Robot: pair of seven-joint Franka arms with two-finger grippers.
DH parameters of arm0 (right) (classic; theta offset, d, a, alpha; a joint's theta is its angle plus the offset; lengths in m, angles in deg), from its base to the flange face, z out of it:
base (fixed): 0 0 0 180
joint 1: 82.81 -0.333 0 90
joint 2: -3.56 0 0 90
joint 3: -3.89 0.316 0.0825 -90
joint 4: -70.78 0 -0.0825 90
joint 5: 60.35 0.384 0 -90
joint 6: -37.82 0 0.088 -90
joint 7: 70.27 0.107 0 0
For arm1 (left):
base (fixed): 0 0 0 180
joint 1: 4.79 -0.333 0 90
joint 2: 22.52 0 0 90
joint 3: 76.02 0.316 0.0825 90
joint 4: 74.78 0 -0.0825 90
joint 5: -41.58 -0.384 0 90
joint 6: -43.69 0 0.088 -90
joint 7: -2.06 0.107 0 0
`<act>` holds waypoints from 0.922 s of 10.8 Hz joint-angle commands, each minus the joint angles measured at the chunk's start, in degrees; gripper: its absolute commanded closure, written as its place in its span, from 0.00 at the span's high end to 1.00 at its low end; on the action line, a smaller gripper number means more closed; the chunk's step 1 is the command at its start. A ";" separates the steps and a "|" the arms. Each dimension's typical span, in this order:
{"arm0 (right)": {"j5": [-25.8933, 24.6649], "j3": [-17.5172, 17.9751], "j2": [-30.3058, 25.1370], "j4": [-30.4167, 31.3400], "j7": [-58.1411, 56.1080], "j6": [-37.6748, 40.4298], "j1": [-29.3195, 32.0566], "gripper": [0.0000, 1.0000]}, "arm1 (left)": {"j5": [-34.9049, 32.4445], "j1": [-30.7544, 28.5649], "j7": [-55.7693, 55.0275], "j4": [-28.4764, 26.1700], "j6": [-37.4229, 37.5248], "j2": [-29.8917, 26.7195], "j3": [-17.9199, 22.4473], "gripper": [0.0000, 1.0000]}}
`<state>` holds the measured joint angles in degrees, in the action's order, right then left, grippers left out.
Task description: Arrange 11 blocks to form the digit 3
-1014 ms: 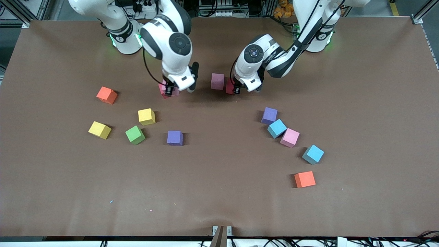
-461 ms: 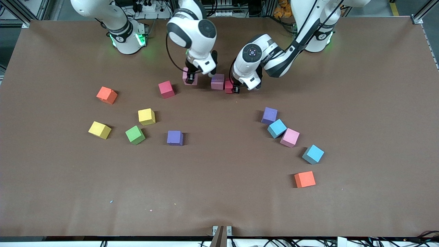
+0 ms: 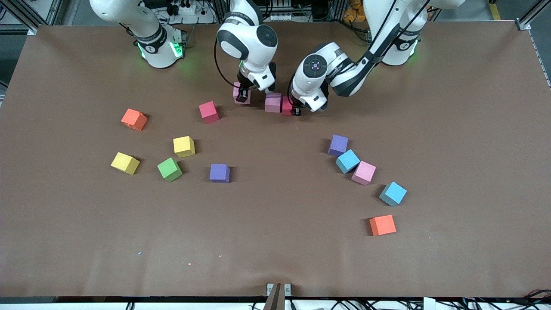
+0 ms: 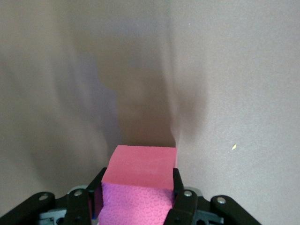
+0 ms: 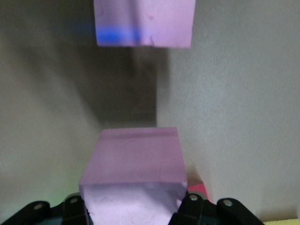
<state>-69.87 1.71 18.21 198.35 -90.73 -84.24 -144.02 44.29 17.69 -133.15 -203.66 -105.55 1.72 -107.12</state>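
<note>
The left end effector (image 3: 296, 112) is clamped on a crimson red foam cube (image 3: 287, 106), pressed against a pink foam cube (image 3: 273, 102) resting on the brown table (image 3: 275, 241). A second pink foam cube (image 3: 239, 93) is gripped by the right end effector (image 3: 242, 95) just beside, presumably to extend this first bar of the digit.

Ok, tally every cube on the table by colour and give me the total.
Pink cube: 3
Crimson cube: 2
Purple cube: 2
Light blue cube: 2
Yellow cube: 2
Orange cube: 2
Green cube: 1
Total: 14
</note>
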 commanded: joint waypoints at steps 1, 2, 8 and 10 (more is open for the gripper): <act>-0.24 0.07 -4.36 3.47 0.78 0.59 1.71 0.13 | 0.80 0.55 -1.11 -0.58 -0.97 -0.33 0.16 0.00; -0.33 0.07 -4.37 3.47 0.78 0.86 1.71 0.13 | 0.80 0.55 -1.11 -0.58 -0.97 -0.33 0.16 0.00; -0.24 0.07 -4.37 3.56 0.86 1.39 1.45 0.13 | 0.80 1.77 -2.42 -0.14 -0.97 0.11 0.16 0.03; -0.33 0.07 -4.37 3.65 0.95 1.39 1.36 0.13 | 0.80 2.13 -2.52 -0.14 -0.97 0.46 0.16 0.03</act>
<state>-69.87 1.46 15.68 200.50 -90.73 -83.02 -142.65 44.29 19.09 -134.77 -203.80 -105.73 1.97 -107.14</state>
